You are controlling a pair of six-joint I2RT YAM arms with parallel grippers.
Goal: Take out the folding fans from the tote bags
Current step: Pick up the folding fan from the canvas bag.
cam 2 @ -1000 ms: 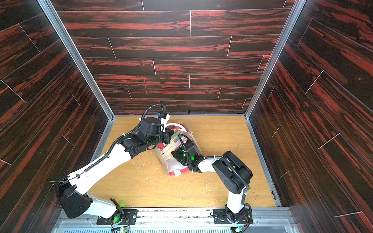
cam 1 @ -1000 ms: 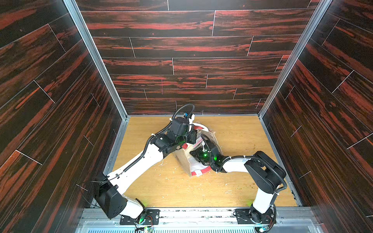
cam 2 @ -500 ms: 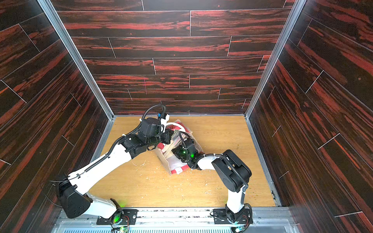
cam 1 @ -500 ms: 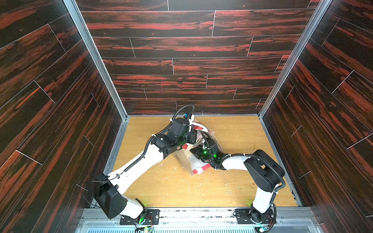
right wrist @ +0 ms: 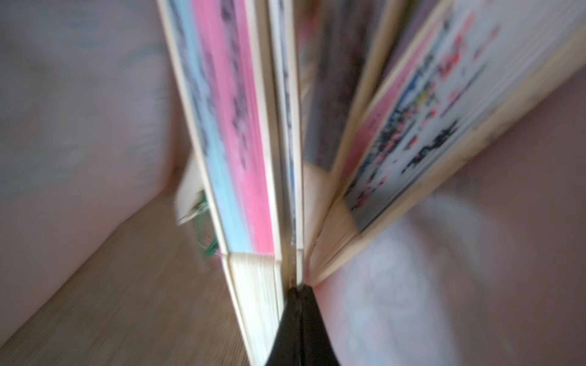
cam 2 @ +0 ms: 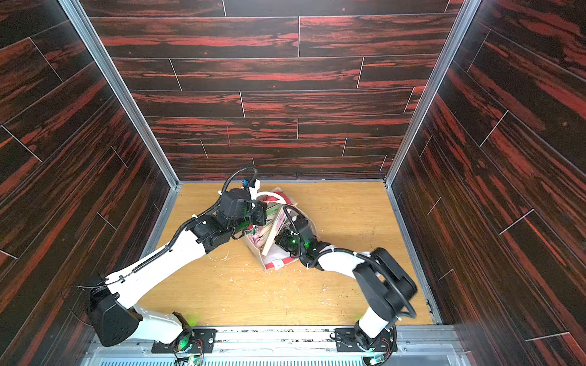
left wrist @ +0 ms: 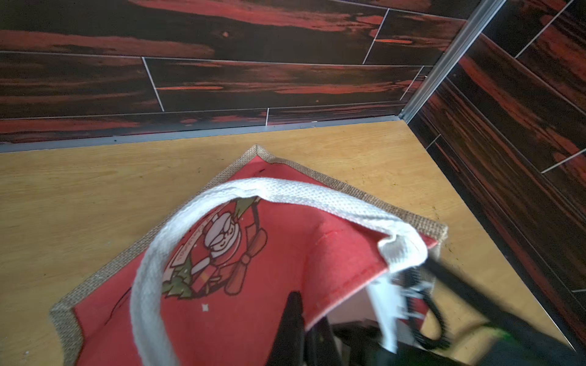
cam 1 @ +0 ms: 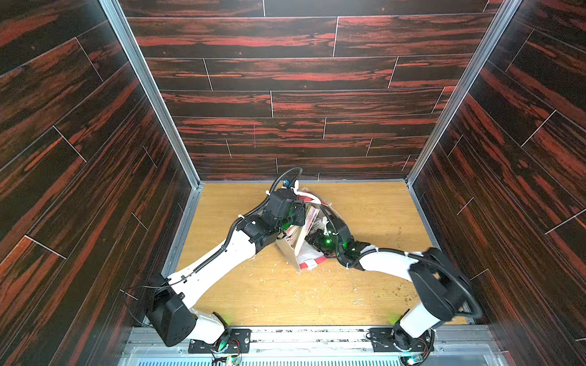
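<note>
The tote bag leans open at mid-table, tan burlap with a red printed panel and a white handle. My left gripper is shut on the red panel's rim, one finger outside it. Several closed folding fans stand inside, pale bamboo with pink, blue and black print. One carries a green tassel. My right gripper reaches into the bag. It is shut, its tips pressed together against the fans' ends.
The wooden tabletop carries scattered pale scraps in front of the bag. Dark red-streaked walls close it in at the back and both sides. A metal rail with both arm bases runs along the front edge.
My right gripper's jaws have closed inside the bag and its wrist has risen slightly. The left arm keeps its hold on the rim.
</note>
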